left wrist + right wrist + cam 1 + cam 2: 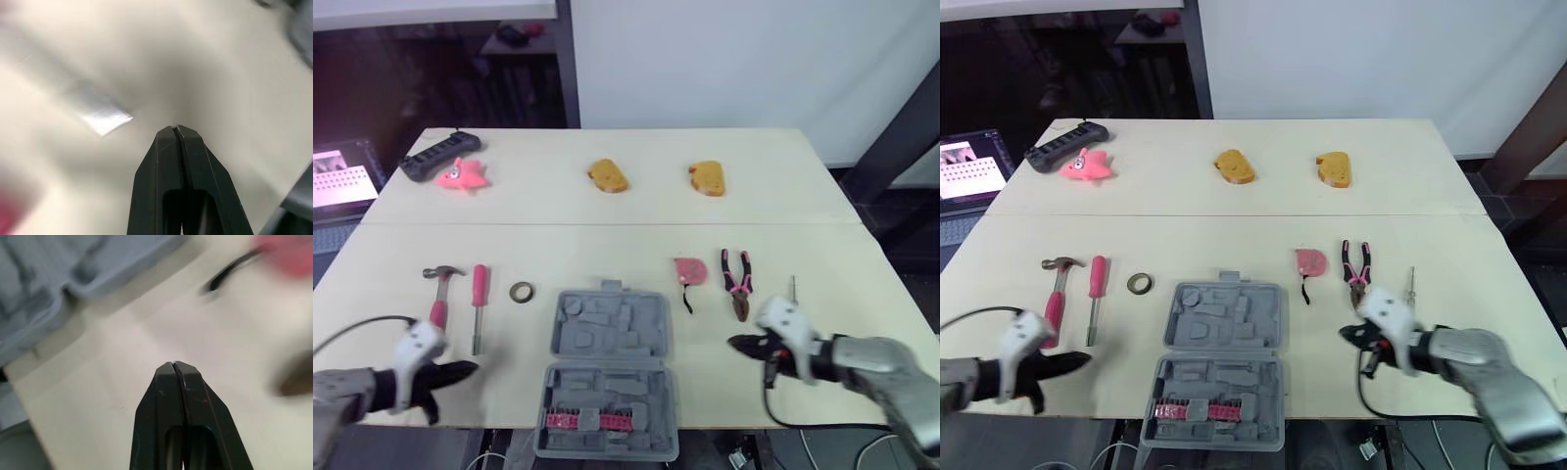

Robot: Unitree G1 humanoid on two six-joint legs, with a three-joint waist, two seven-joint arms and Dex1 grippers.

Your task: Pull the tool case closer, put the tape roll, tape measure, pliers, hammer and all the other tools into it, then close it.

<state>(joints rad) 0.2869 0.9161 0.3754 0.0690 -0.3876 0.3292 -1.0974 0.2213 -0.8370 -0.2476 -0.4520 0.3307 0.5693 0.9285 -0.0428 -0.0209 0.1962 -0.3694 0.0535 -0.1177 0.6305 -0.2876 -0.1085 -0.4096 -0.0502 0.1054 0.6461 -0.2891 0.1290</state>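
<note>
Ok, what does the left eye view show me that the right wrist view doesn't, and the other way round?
Left eye view adds: the hammer, screwdriver, tape roll, pliers and the left pincer. Right wrist view adds: a close look at the right pincer, shut and empty above the table. Shared: the grey tool case, the pink tape measure and the table.

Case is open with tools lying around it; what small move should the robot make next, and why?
Probably open the right hand and ease it toward the pliers: that hand is shut and empty, the pliers lie just beyond it, and the case lies open close by.
</note>
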